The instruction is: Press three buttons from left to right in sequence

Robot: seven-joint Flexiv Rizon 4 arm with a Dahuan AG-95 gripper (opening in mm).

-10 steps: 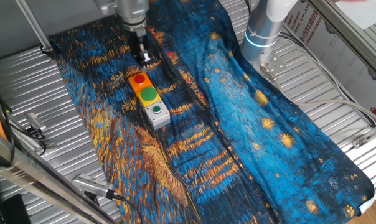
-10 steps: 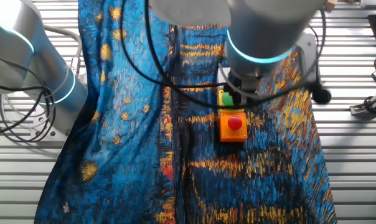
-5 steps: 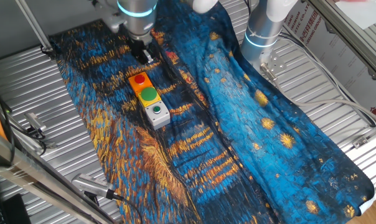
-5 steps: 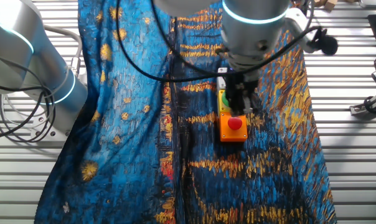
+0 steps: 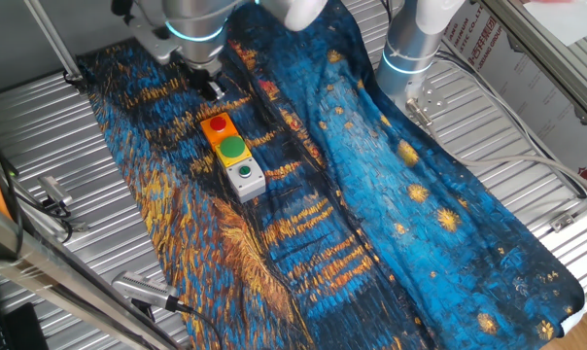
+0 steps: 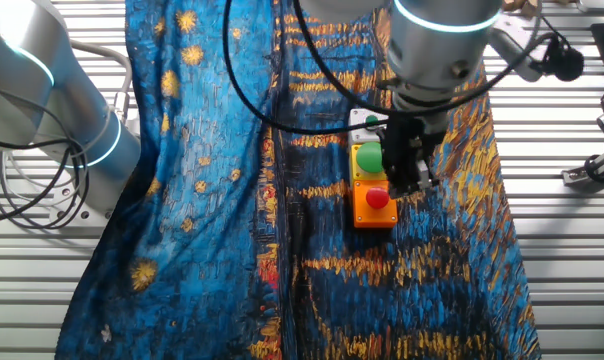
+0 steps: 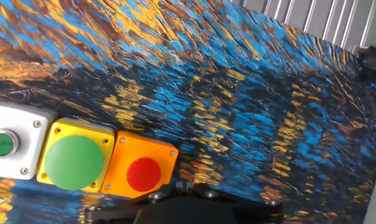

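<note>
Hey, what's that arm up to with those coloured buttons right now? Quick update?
Gripper hanging above the cloth, just beside the red button; not touching. Big green button and small green button next in row. Nothing blocking.

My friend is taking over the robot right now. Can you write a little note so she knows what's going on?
Tool: hanging just beyond the red-button end of the row, touching nothing; shut.
Buttons: red button, big green button and small green button sit side by side in one row on the blue cloth.
Done: nothing shows any button has been pressed.
Left: probably all three presses.
</note>
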